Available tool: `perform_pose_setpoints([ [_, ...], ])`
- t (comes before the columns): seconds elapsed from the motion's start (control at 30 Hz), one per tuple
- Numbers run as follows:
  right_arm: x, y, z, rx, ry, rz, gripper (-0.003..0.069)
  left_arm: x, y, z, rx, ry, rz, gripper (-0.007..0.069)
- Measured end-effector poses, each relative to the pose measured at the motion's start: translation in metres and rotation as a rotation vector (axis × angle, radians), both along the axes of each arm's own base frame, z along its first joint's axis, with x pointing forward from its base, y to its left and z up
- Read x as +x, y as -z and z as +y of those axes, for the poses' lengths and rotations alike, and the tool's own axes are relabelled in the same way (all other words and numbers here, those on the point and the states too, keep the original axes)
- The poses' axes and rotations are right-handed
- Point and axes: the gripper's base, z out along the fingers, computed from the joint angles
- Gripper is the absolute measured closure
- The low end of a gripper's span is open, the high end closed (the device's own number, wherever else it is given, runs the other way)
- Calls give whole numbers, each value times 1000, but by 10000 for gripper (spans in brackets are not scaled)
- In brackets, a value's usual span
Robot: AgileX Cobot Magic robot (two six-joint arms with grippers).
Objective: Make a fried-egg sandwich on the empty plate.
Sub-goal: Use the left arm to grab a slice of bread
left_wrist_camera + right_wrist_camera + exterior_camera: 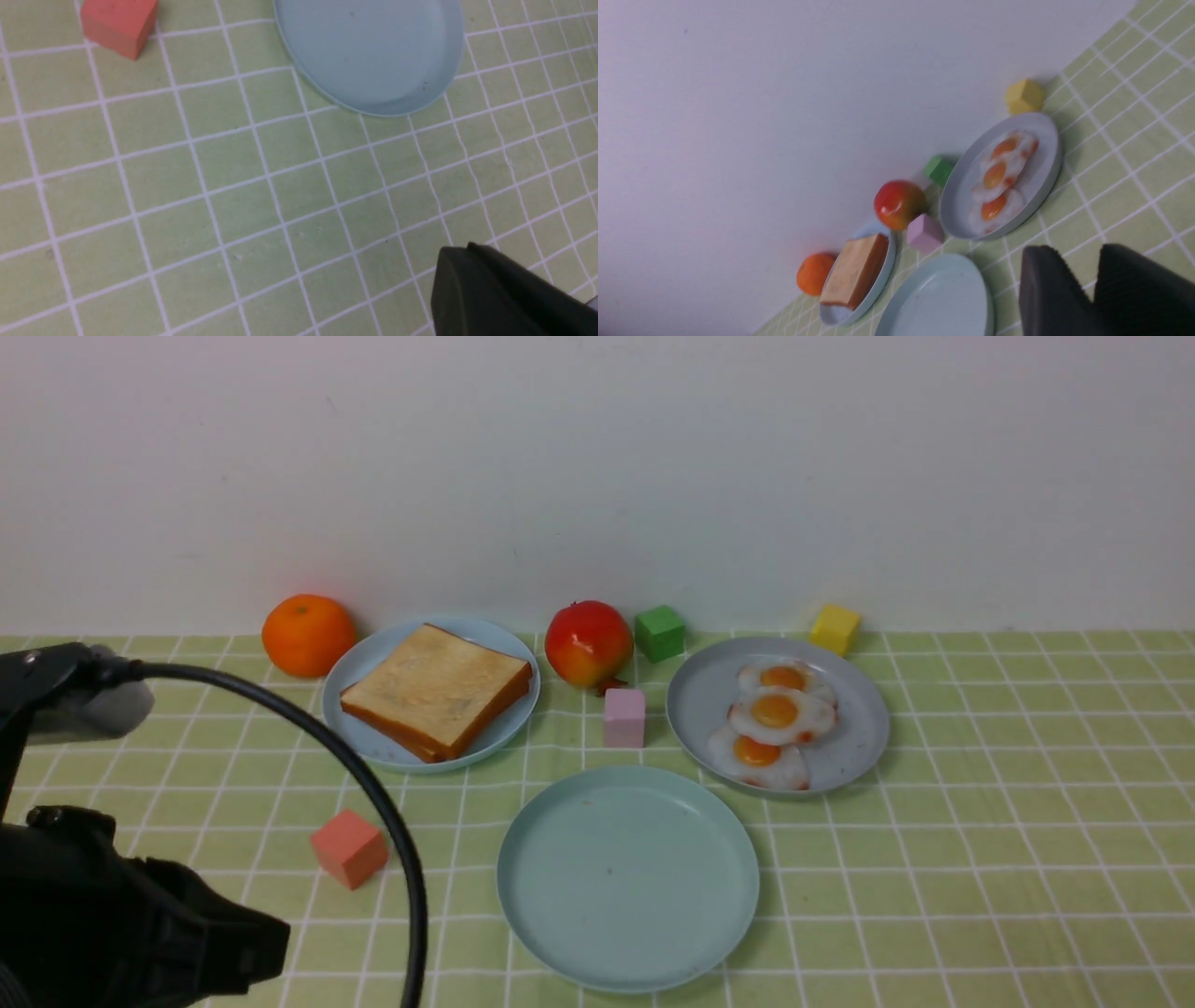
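Observation:
The empty plate [627, 877], pale teal, lies at the front centre of the checked cloth and also shows in both wrist views [369, 51] [938, 298]. Thick toast [437, 691] [854, 275] rests on a sky-blue plate [369, 663] at the back left. Three fried eggs [780, 714] [999, 179] overlap on a grey-blue plate [695, 700] at the back right. My left gripper [460, 249] is shut on nothing, above bare cloth in front of the empty plate. My left arm [140, 924] fills the front view's lower left corner. My right gripper [1078, 249] stands open and empty, and is outside the front view.
An orange [308, 635], a red apple [588, 644], a green cube [660, 632] and a yellow cube [835, 628] line the back wall. A pink cube [625, 717] sits between the plates. A coral cube [348, 848] [119, 23] lies left of the empty plate. A black cable [373, 793] arcs over the left side.

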Motion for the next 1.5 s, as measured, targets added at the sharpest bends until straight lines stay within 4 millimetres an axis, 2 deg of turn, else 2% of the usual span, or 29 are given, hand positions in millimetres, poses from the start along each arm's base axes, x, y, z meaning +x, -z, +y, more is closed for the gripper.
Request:
perform_pose_setpoints([
  [0.03, 0, -2, 1, -1, -7, 2, 500, 0, 0, -1, 0, 3, -1, 638],
  [0.1, -4, -32, 6, -104, -88, 9, 578, 9, -1, -10, 13, 45, -8, 638],
  [0.13, -3, -37, 8, -137, -113, 28, 601, 13, 0, -12, 22, 54, -4, 638],
  [0.17, -3, -63, 12, -241, -175, 45, 656, 27, 2, -19, 62, 73, 16, 638],
  [0.2, -4, -66, 12, -254, -181, 39, 656, 27, 2, -18, 65, 73, 15, 638],
  [0.23, -1, -84, 16, -365, -256, 96, 669, 46, 5, -25, 105, 79, 37, 638],
  [0.33, 7, -116, 19, -514, -358, 185, 665, 78, 9, -35, 154, 76, 36, 638],
  [0.5, 27, -145, 21, -623, -466, 324, 658, 132, 8, -51, 219, 77, -19, 638],
  [0.57, 29, -151, 21, -636, -474, 326, 659, 144, 5, -55, 227, 76, -31, 638],
  [0.6, 33, -155, 22, -646, -479, 328, 659, 163, 7, -61, 244, 76, -39, 638],
  [0.73, 35, -159, 22, -656, -484, 316, 657, 194, 13, -71, 281, 81, -56, 638],
  [0.77, 35, -160, 23, -661, -492, 310, 656, 211, 22, -75, 324, 89, -66, 638],
  [0.8, 35, -160, 23, -661, -493, 310, 656, 211, 20, -75, 322, 88, -72, 638],
  [0.83, 34, -160, 23, -665, -498, 309, 655, 222, 26, -77, 356, 95, -81, 634],
  [0.87, 33, -159, 23, -672, -509, 314, 655, 235, 35, -80, 401, 105, -90, 611],
  [0.93, 33, -159, 23, -675, -516, 316, 653, 244, 44, -81, 434, 113, -90, 581],
  [0.97, 32, -158, 24, -676, -523, 320, 652, 253, 53, -83, 463, 120, -97, 534],
  [1.1, 31, -158, 25, -667, -543, 324, 651, 273, 78, -87, 523, 138, -105, 370],
  [1.13, 31, -158, 25, -665, -545, 323, 649, 280, 87, -89, 534, 144, -108, 307],
  [1.17, 31, -158, 25, -665, -545, 323, 649, 280, 88, -90, 535, 144, -109, 307],
  [1.23, 31, -158, 25, -664, -546, 322, 648, 287, 100, -92, 541, 149, -110, 240],
  [1.33, 31, -158, 25, -664, -546, 322, 645, 294, 115, -94, 553, 157, -129, 209],
  [1.5, 31, -158, 25, -664, -547, 324, 643, 302, 132, -95, 596, 177, -157, 203],
])
